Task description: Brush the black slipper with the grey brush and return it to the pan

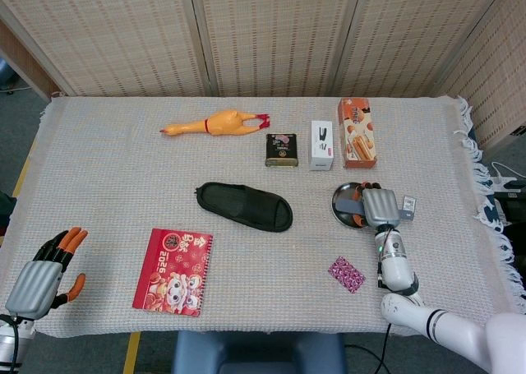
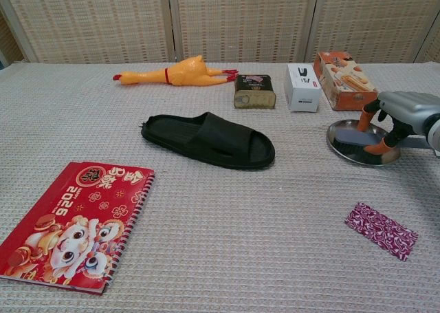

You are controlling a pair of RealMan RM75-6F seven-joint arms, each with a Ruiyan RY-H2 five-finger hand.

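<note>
The black slipper lies flat mid-table, toe to the right. The round metal pan sits to its right, and the grey brush lies in it, bristles down. My right hand hangs over the pan's right side, orange fingertips spread and reaching down around the brush's middle. Whether they touch it I cannot tell. My left hand hovers above the table's near left corner, fingers apart and holding nothing; only the head view shows it.
A red 2026 booklet lies front left. Along the back stand a rubber chicken, a dark tin, a white box and an orange box. A patterned packet lies in front of the pan.
</note>
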